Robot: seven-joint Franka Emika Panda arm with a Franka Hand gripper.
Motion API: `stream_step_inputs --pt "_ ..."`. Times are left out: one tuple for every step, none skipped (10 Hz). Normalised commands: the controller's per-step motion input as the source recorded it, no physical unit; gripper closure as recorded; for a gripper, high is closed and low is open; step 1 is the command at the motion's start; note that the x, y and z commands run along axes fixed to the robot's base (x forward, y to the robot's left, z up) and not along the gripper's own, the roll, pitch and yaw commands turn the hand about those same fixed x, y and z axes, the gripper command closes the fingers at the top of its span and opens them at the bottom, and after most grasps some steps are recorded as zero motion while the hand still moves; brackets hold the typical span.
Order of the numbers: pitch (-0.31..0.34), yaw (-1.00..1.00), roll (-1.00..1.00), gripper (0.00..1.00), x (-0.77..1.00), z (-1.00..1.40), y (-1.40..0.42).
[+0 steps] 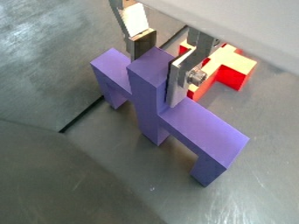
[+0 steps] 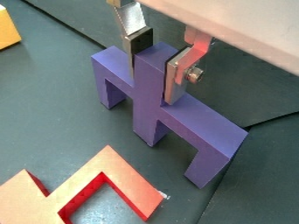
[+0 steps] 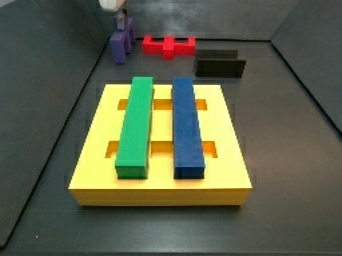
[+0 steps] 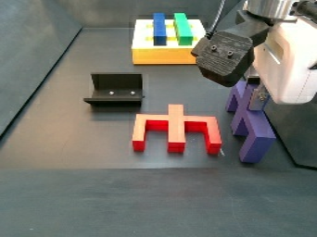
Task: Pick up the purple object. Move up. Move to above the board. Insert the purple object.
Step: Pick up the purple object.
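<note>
The purple object rests on the dark floor, its raised central stub pointing up between my fingers in both wrist views. My gripper is shut on that stub, one pad against each side. In a side view the purple object stands at the right under the gripper. From the opposite side it shows as a small purple shape at the back left, below the gripper. The yellow board lies apart from it.
A green bar and a long blue bar lie across the board's slots. A red notched block lies beside the purple object. The black fixture stands on the floor. Dark walls enclose the floor.
</note>
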Motion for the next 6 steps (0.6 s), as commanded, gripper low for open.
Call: stream_step_inputs --pt "0.000 0.00 0.00 1.00 0.00 0.00 0.00" --pt "0.000 0.00 0.00 1.00 0.00 0.00 0.00" --pt "0.000 0.00 0.00 1.00 0.00 0.00 0.00" --pt "0.000 0.00 0.00 1.00 0.00 0.00 0.00" --pt "0.000 0.00 0.00 1.00 0.00 0.00 0.00" --pt "0.000 0.00 0.00 1.00 0.00 0.00 0.00"
